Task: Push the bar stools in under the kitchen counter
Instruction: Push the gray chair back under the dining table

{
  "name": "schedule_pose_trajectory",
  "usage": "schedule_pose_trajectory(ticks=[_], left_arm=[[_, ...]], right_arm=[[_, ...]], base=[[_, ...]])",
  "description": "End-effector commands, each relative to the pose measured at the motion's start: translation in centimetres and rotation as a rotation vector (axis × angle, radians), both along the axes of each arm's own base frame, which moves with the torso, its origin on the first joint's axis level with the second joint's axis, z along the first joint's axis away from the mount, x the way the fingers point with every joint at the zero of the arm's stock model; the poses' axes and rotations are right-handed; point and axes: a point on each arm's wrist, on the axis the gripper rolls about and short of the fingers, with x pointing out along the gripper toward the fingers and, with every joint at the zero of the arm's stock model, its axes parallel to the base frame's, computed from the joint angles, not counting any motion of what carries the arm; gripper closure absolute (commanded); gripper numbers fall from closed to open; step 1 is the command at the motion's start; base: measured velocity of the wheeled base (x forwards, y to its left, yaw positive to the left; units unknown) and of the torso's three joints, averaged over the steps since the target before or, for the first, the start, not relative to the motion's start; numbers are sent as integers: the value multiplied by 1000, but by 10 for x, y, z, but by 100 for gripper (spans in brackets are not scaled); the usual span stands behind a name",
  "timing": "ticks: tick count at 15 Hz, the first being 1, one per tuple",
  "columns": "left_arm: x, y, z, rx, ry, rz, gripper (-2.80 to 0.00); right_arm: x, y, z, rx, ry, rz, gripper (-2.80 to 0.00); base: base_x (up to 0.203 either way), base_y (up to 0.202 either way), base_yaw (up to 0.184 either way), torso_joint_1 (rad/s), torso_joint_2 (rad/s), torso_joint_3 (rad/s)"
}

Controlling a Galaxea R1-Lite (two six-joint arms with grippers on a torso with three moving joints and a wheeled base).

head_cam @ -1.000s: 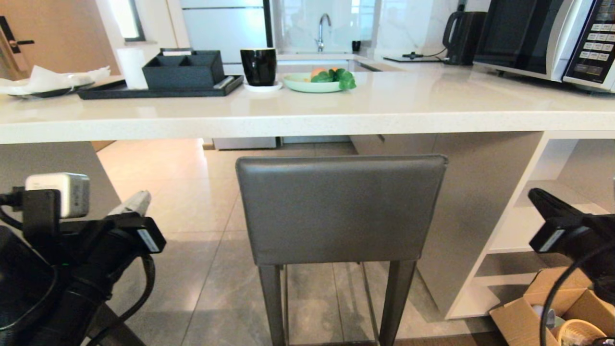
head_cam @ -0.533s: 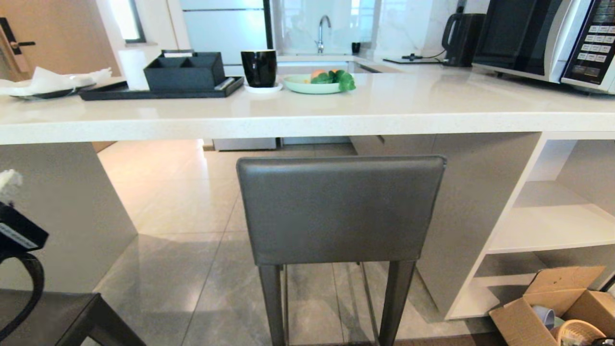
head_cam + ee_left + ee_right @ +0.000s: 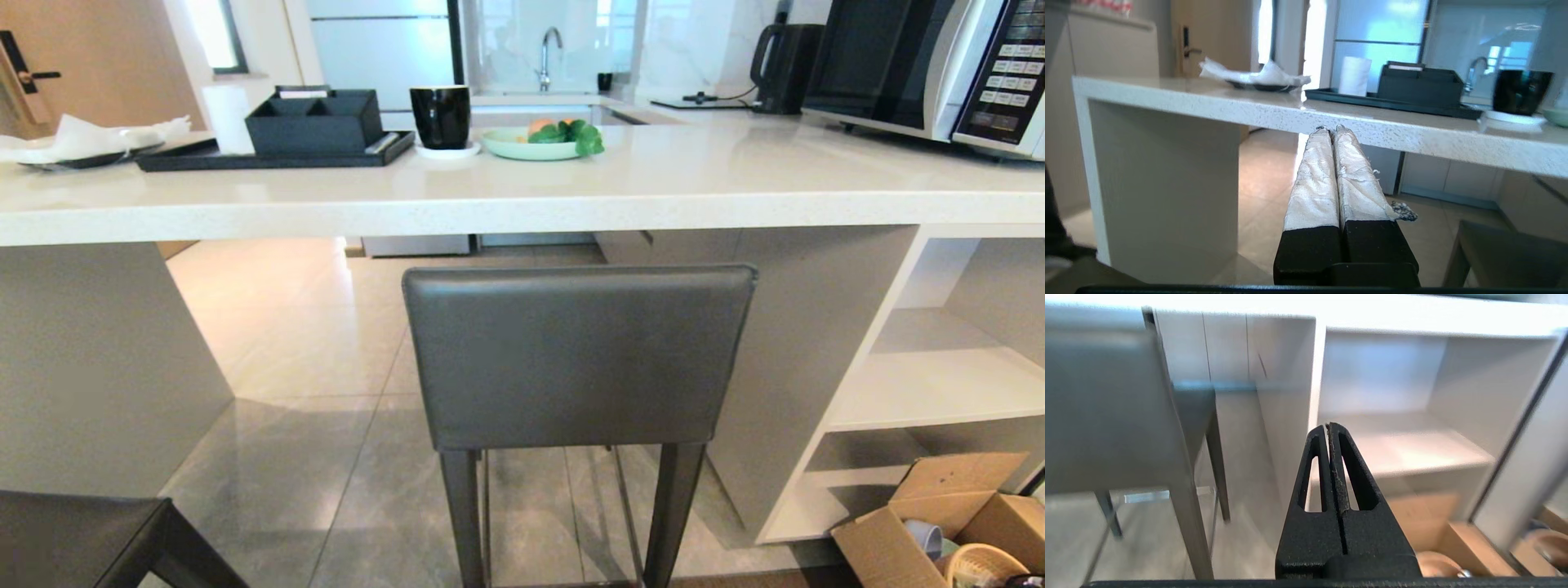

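One dark grey bar stool stands in the middle of the head view with its backrest toward me, just below the front edge of the white speckled kitchen counter. The dark corner of a second stool shows at the lower left. Neither gripper is in the head view. In the left wrist view my left gripper is shut and empty, pointing at the counter edge. In the right wrist view my right gripper is shut and empty, with the stool to one side of it.
A black tray, a black mug, a green plate of fruit and a microwave sit on the counter. White open shelves lie to the stool's right. An open cardboard box stands on the floor there.
Both arms have drawn back out of the head view, the left one leaving at the lower left and the right one at the right. The stool and counter have not moved.
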Motion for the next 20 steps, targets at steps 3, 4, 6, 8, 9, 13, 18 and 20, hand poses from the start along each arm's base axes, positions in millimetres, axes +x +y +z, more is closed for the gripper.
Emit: schedule_pose_trajectory(ticks=[3,4,6,8,9,13,18,20], left_arm=[[-55,7,-11,41,-70,29,0],[-69,8,-17,47,-70,49,0],[-93,7,-34,65,-53,64,0],[-104,5,-52,84,4,48,0],[-101,4,-58,98,49,11,0],[-84,1,-89,89,162,-148,0],[-74,-3,-115,65,289,-329,0],[-74,-4,-117,63,343,-368,0]], right_arm=[[-34,0,-14,-35,-54,-22,0],[-35,0,-14,-47,-60,-26,0],[-34,0,-15,-45,-64,-22,0],[-30,0,-19,-44,-62,-19,0],[-26,0,-23,-44,-60,-17,0],[-7,0,-48,-47,-89,-18,0],[5,2,-73,-28,-64,73,0],[7,3,-81,-11,13,117,0]], base=[[0,0,0,0,0,0],[0,0,0,0,0,0],[0,0,0,0,0,0],[0,0,0,0,0,0],[0,0,0,0,0,0],[0,0,0,0,0,0],[0,0,0,0,0,0],[0,0,0,0,0,0]])
